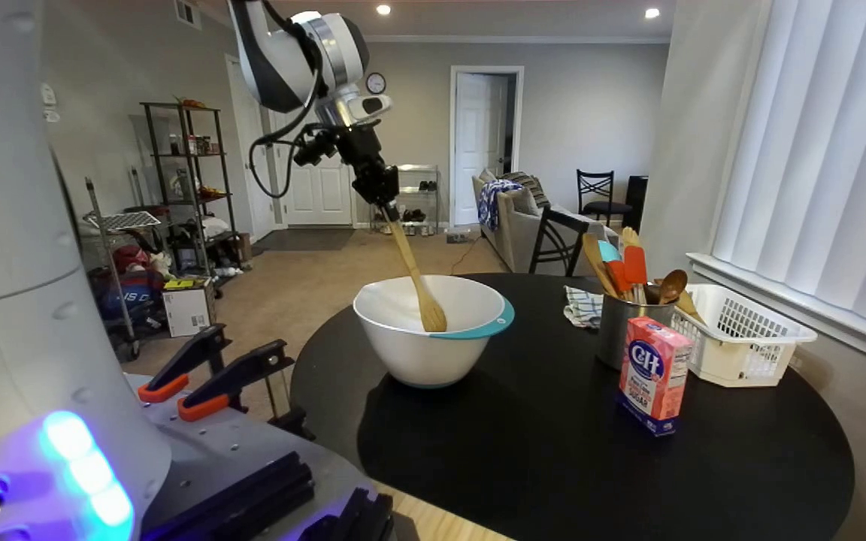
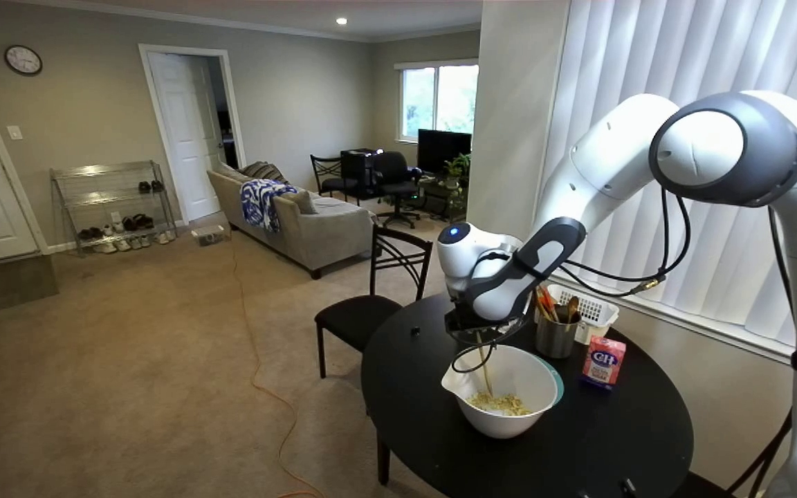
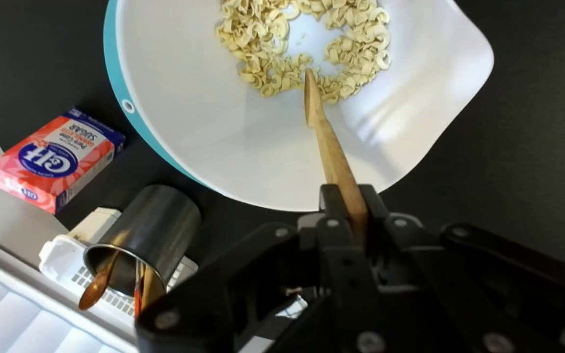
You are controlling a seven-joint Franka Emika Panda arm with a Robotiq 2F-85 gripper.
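Observation:
My gripper is shut on the handle of a wooden spoon, with a black finger on each side of it. The gripper also shows in an exterior view, above the bowl. The spoon slants down into a white mixing bowl with a teal grip edge. The bowl holds dry curled pasta, spread in a ring with bare bowl floor in the middle. The spoon's head is at the pasta's edge; I cannot tell whether it touches. The pasta also shows in an exterior view.
A pink sugar box, a metal utensil holder and a white basket stand beside the bowl on the round black table. A checked cloth lies behind. A black chair stands near the table edge.

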